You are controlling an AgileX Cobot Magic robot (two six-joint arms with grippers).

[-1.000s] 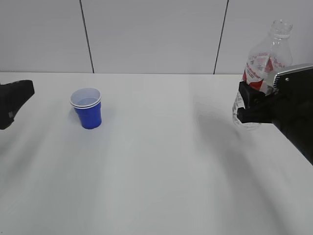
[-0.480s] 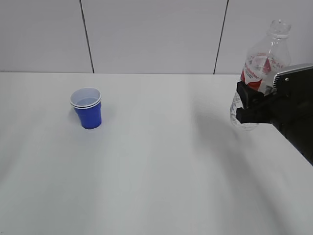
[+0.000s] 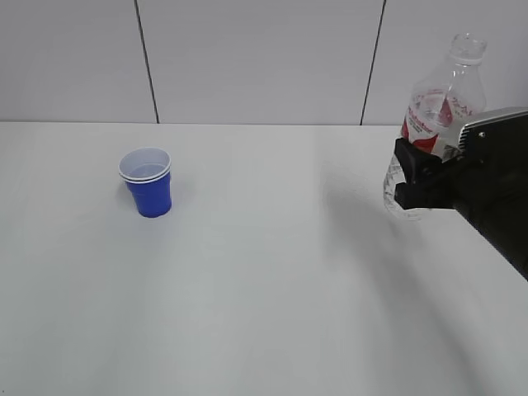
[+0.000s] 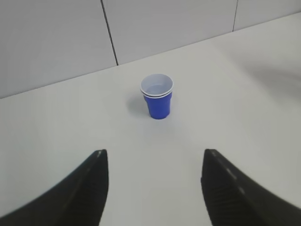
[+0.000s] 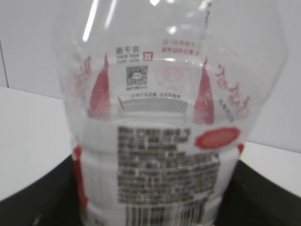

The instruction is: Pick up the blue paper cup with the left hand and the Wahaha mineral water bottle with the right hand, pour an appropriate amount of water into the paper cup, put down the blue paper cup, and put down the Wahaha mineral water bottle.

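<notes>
Exterior view showed the left hand gone from the table's left edge, where it had sat a second earlier, while the blue paper cup (image 3: 146, 181) stood unmoved, upright near the far left of the table (image 3: 264, 289). From the left wrist camera, the left hand (image 4: 153, 186) had its fingers (image 4: 91, 188) spread apart, the cup well ahead and untouched. Over at the right edge, the right hand (image 3: 412, 183) stayed clamped on the Wahaha mineral water bottle (image 3: 441, 99), which had drifted slightly left, tilted, off the table.
</notes>
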